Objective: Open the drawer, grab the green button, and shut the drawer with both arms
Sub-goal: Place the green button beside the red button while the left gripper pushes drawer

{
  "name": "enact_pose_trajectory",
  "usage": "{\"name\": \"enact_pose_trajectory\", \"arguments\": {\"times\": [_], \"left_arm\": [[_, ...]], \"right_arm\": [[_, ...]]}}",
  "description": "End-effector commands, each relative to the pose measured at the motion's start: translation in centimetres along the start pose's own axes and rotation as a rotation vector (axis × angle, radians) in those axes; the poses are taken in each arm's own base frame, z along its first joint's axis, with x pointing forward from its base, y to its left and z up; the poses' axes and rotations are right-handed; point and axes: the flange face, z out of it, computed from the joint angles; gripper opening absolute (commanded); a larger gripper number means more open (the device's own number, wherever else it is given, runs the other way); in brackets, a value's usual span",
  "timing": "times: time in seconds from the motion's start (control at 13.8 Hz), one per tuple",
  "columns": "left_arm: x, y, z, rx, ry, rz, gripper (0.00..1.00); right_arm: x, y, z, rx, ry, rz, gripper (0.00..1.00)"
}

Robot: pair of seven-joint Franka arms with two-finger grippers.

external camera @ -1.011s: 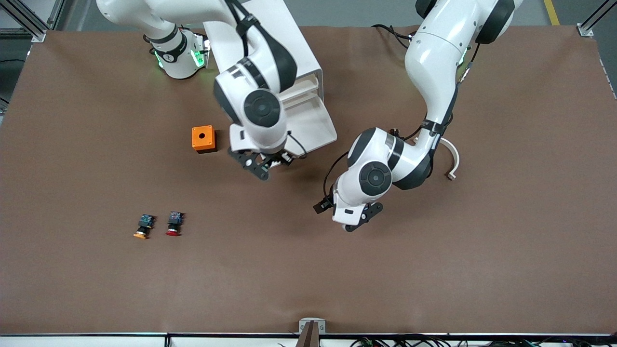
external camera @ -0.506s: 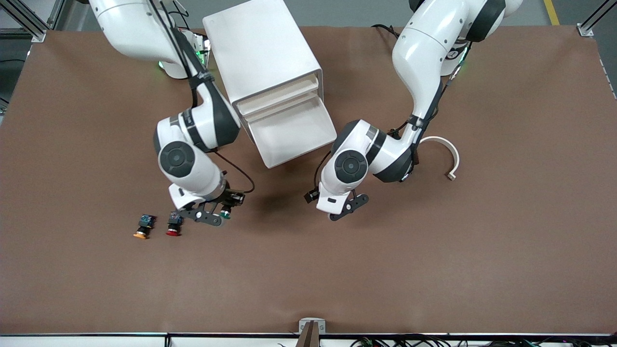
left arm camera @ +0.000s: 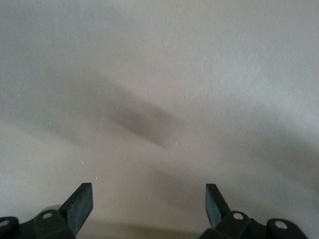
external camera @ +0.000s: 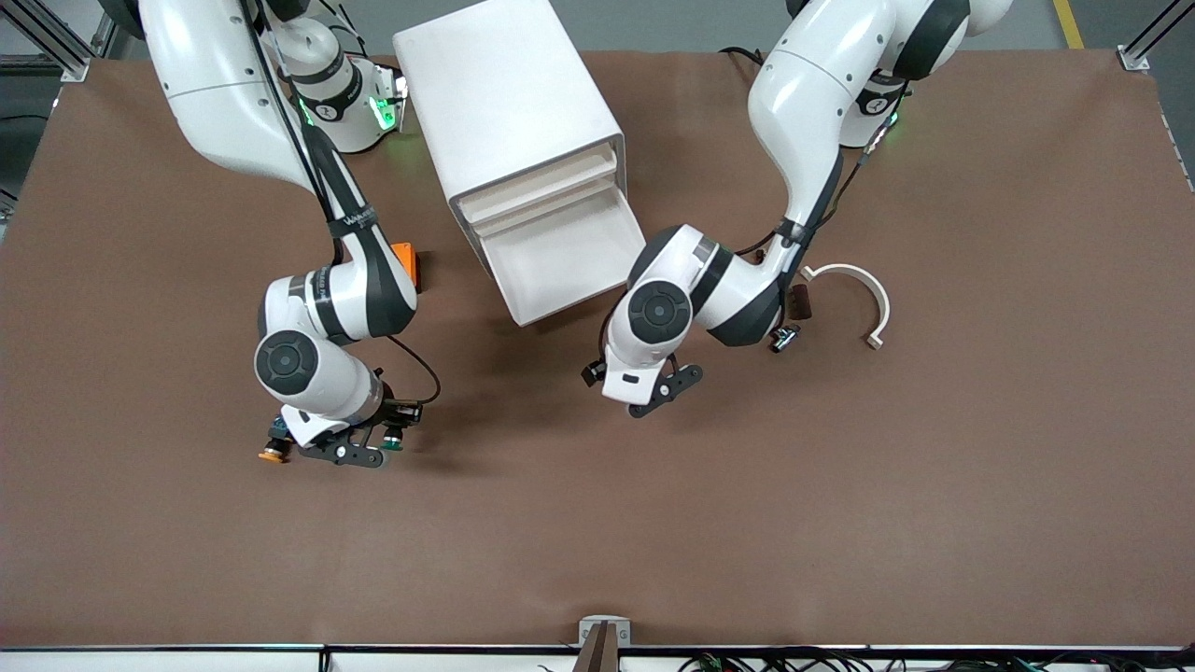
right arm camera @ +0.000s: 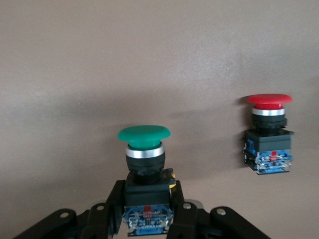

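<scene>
The desk (external camera: 840,523) is plain matte brown. The cabinet (external camera: 509,93) and its drawer (external camera: 560,257) are white. Both arms are glossy white with black joint rings, and each hand is black: the right hand (external camera: 359,448) and the left hand (external camera: 658,387). The button (right arm camera: 144,149) has a green cap, silver collar, black body and blue rear. A second button (right arm camera: 266,132) is red-capped, a third (external camera: 272,455) orange-capped. The small box (external camera: 408,261) is orange, the curved piece (external camera: 864,289) off-white.

Showing: three small push buttons, capped green (right arm camera: 144,133), red (right arm camera: 268,100), orange (external camera: 272,455); one white plastic drawer cabinet (external camera: 509,103); one small orange box (external camera: 407,261); one white curved piece (external camera: 878,290).
</scene>
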Motion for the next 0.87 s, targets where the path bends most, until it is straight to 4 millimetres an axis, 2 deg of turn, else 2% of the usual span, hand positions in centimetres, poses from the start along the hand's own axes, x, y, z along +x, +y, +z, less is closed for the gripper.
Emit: {"name": "enact_pose_trajectory", "arguments": {"times": [0.0,0.22,0.79], "left_arm": [[-2.8,0.5,0.9,0.019,0.03,0.021,0.99],[-5.4,0.8,1.8,0.036,0.025,0.047,0.99],[-11.3,1.0,4.2,0.072,-0.03,0.119,0.99]], "right_arm": [[-0.1,-0.6,0.6,0.011,-0.002,-0.013,0.02],[0.2,0.1,1.5,0.009,-0.01,-0.067,0.03],[1.0,1.1,3.7,0.01,0.003,-0.049,0.04]]}}
